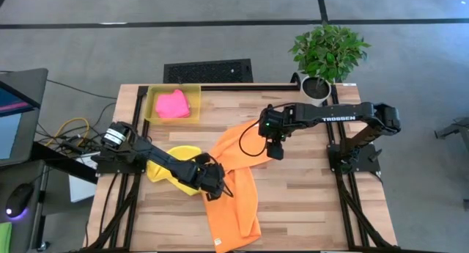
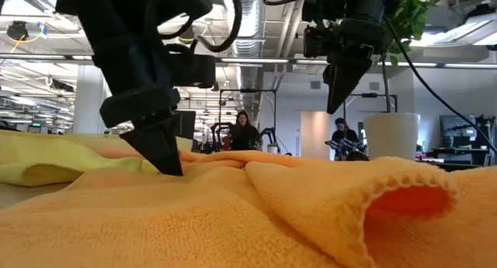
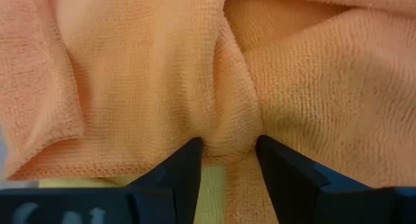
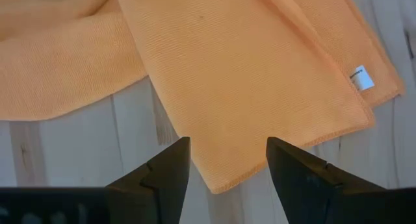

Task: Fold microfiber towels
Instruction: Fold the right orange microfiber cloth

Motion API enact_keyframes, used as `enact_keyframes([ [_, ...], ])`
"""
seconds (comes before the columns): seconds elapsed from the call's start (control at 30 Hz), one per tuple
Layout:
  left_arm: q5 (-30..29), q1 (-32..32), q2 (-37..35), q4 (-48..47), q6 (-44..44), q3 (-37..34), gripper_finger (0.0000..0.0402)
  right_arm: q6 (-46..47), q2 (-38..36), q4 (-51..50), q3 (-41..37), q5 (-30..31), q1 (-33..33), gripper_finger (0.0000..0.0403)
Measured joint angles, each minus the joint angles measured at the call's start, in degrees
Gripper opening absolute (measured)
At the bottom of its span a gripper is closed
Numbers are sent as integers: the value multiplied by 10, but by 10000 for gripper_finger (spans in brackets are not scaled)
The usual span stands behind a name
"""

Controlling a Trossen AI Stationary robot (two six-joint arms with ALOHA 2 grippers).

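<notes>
Orange towel (image 1: 233, 187) long axis runs 12–6 o'clock; left gripper (image 3: 227, 160) straddles ridge at its 10 o'clock edge; right gripper (image 4: 227, 160), fingers apart, hovers over 12 o'clock corner.

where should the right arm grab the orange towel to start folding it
Probably the free corner of the orange towel lying flat on the table, just ahead of the right gripper, whose fingers are open. Come straight down from above and pinch the hemmed edge. The left gripper is part open around a bunched fold elsewhere on the towel.
</notes>
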Motion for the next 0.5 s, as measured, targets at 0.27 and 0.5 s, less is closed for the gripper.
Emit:
enact_keyframes([
  [0.27,37,0,8,-91,13,53,72,0,0,-3,0,0,0,225],
  [0.5,60,10,8,-173,30,110,8,0,0,-3,0,0,0,225],
])
